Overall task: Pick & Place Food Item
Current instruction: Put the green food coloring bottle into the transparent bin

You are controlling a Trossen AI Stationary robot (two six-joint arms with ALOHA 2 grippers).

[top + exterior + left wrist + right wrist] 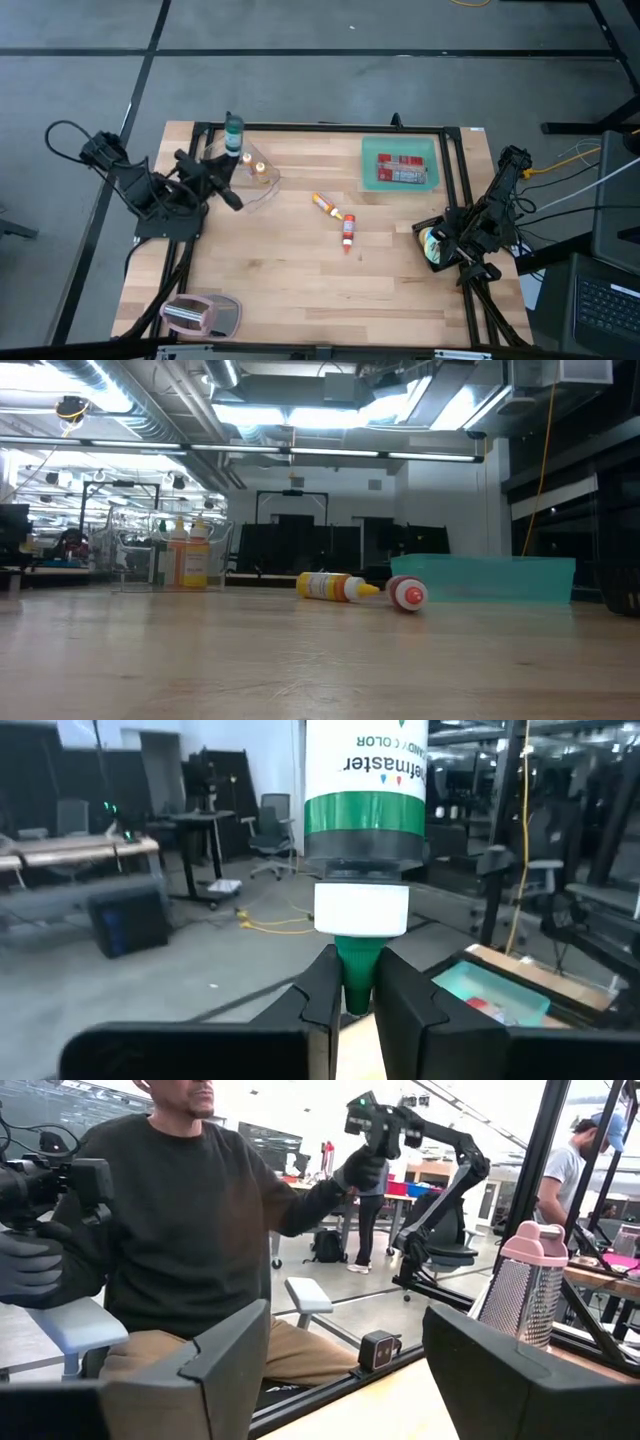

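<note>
My left gripper (355, 1005) is shut on a green-and-white food colour bottle (365, 780), which hangs in the air at the table's far left (233, 135). Just right of it, a clear tray (255, 175) holds small orange bottles (190, 560). A yellow bottle (325, 203) and a red bottle (348, 232) lie on their sides mid-table. The teal bin (372, 150) at the far right holds red packets. My right gripper (345, 1350) waits open at the table's right edge (432, 245). My left gripper pinches the bottle's green nozzle tip (355, 965), just beyond the white cap, between its two fingers (318, 990). Only the fingertips are on it. The bottle's body reaches out past the fingertips, and the bottle is lifted clear of the table.
A pink-handled grater (200, 315) lies at the near left corner. A black frame (320, 127) runs around the tabletop. Bare wood shows across the near half. A seated person (190, 1230) and other arms show in the room beyond the table.
</note>
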